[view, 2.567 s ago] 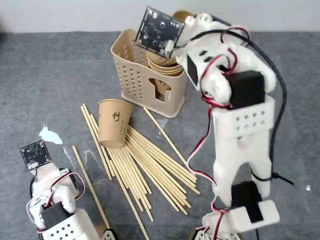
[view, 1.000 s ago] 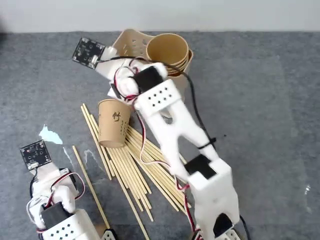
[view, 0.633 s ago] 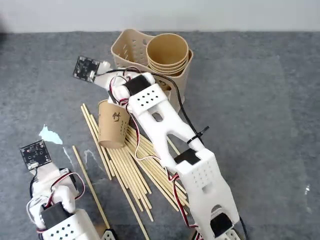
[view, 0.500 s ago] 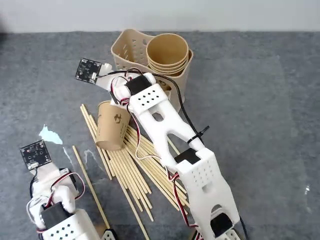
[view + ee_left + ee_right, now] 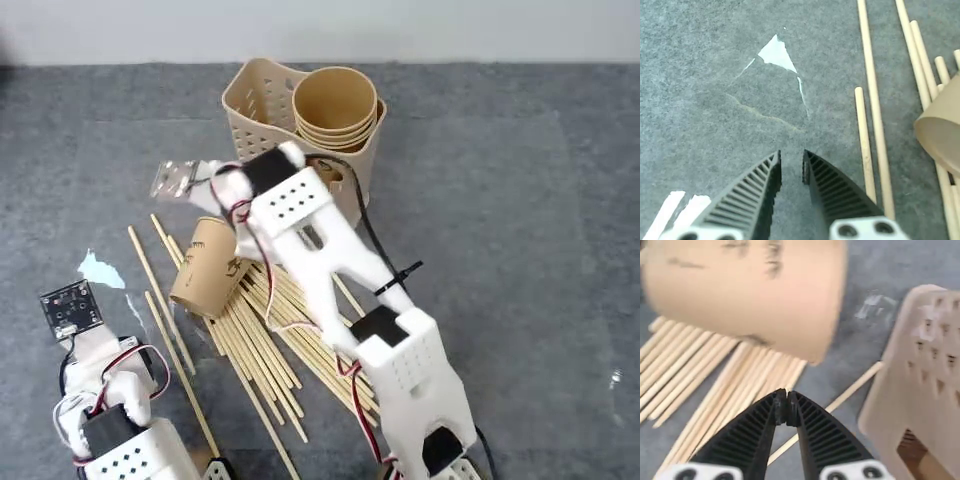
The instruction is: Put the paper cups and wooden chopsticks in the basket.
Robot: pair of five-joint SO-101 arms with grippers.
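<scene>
A beige basket (image 5: pixel 255 110) at the back of the table holds a nested stack of paper cups (image 5: pixel 335 100). One more paper cup (image 5: pixel 205 268) lies tilted on a fan of wooden chopsticks (image 5: pixel 290 330). My right gripper (image 5: pixel 222 200) is at that cup's upper end. In the right wrist view the right gripper (image 5: pixel 786 412) is shut on nothing, low over the chopsticks (image 5: pixel 700 385), with the cup (image 5: pixel 745 290) just beyond it and the basket (image 5: pixel 920 380) beside it. My left gripper (image 5: pixel 791 162) hovers slightly open over bare mat near two chopsticks (image 5: pixel 872 110).
A torn scrap of pale paper (image 5: pixel 100 268) lies on the grey mat near the left arm (image 5: pixel 100 400); it shows ahead of the left gripper as well (image 5: pixel 776 52). The cup's edge (image 5: pixel 940 135) enters the left wrist view. Bare mat stretches to the right of the basket.
The right arm swung from over the basket down to the loose cup. The cup tipped over toward the left, and a few chopsticks shifted with it. The left arm stayed still.
</scene>
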